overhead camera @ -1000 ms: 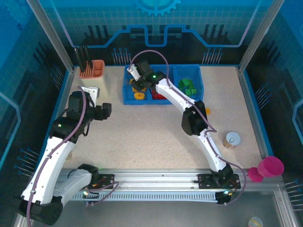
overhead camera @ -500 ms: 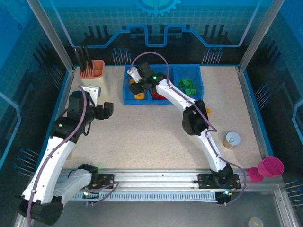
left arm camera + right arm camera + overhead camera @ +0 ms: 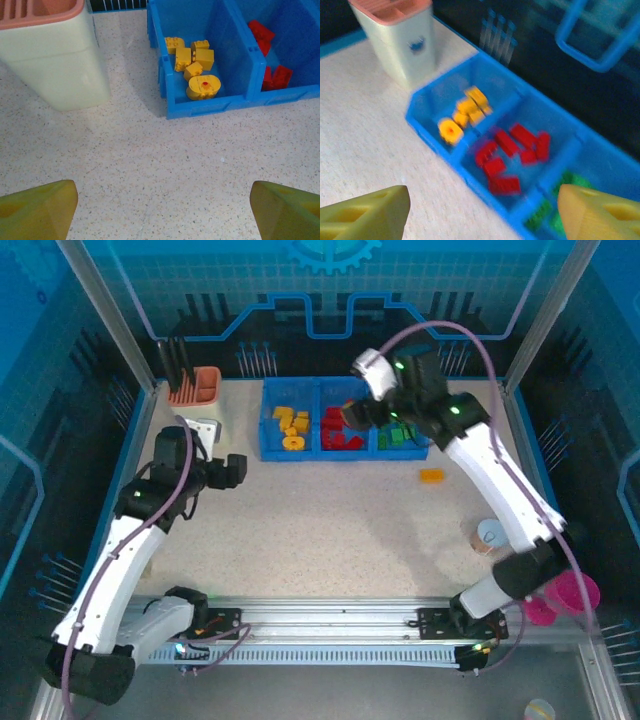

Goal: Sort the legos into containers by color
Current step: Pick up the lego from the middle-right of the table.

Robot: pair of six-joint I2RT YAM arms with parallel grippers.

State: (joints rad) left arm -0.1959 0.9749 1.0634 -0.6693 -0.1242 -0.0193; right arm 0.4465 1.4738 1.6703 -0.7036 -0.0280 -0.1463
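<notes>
Jaws spread wide on my left gripper (image 3: 161, 215) and right gripper (image 3: 482, 215), nothing pinched. One yellow-orange brick (image 3: 431, 476) lies on the table (image 3: 330, 530), near the blue tray (image 3: 300, 454).

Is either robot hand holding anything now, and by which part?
Nothing is held. The left hand and the right hand both stand open and empty.

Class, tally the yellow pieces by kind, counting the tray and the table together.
Yellow bricks in the tray: 5
Yellow round piece in the tray: 1
Yellow-orange brick loose on the table: 1
Total: 7
</notes>
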